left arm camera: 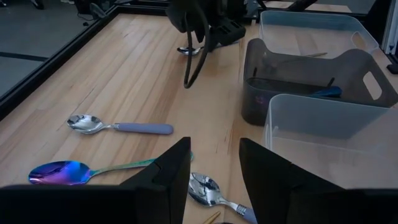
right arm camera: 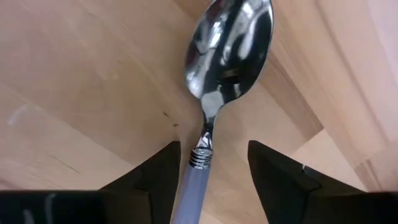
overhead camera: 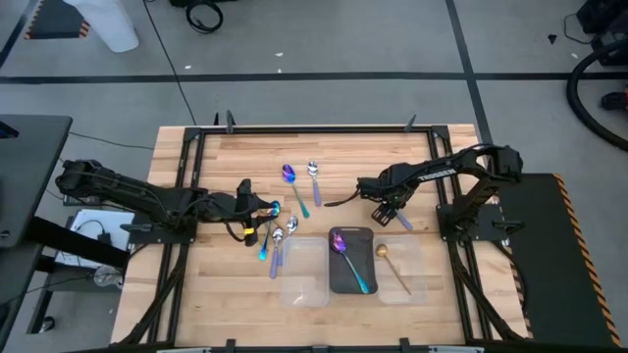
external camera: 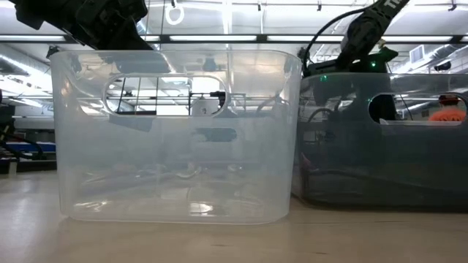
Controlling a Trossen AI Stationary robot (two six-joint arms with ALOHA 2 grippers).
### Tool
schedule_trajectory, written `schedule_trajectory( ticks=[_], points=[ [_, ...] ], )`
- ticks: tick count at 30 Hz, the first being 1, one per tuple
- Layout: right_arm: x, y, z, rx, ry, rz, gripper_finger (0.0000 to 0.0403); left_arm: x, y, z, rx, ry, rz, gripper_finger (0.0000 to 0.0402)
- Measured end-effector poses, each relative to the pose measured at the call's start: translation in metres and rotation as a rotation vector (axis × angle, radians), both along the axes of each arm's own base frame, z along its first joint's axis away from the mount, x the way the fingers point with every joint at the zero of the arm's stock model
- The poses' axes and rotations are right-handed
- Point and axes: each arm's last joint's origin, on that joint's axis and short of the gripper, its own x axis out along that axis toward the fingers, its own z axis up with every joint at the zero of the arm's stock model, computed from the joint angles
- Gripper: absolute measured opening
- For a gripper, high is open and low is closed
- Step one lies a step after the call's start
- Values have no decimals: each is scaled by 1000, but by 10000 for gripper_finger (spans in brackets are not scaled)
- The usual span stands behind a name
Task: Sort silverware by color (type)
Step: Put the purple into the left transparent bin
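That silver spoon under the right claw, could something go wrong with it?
Maybe. The right gripper has its fingers on either side of the silver spoon, right at the handle's neck, and that spoon lies flat on the table. A flat, shiny spoon can slip out or spin when pinched. The left gripper hovers well above other spoons, so it isn't about to bump them.

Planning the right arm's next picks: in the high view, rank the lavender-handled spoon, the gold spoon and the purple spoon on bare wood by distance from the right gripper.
1. Lavender-handled spoon: right under the right gripper, between its open fingers.
2. Gold spoon: in the rightmost clear tray.
3. Purple spoon: mid-table, toward the left arm.
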Motion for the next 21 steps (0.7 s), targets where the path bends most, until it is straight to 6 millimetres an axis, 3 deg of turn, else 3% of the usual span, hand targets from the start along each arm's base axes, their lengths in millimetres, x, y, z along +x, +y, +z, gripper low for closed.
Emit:
schedule_trajectory(
  ticks=[6, 18, 21],
  points=[
    [1, -2, -1, 28, -23, 10, 163, 0, 0, 0, 1, 0, 0, 144],
    [3, -1, -1, 67, -50, 0, 49, 0, 0, 0, 2, 1, -1, 144],
    [3, -1, -1, 66, -50, -2, 42, 0, 0, 0, 3, 0, -1, 144]
  ],
)
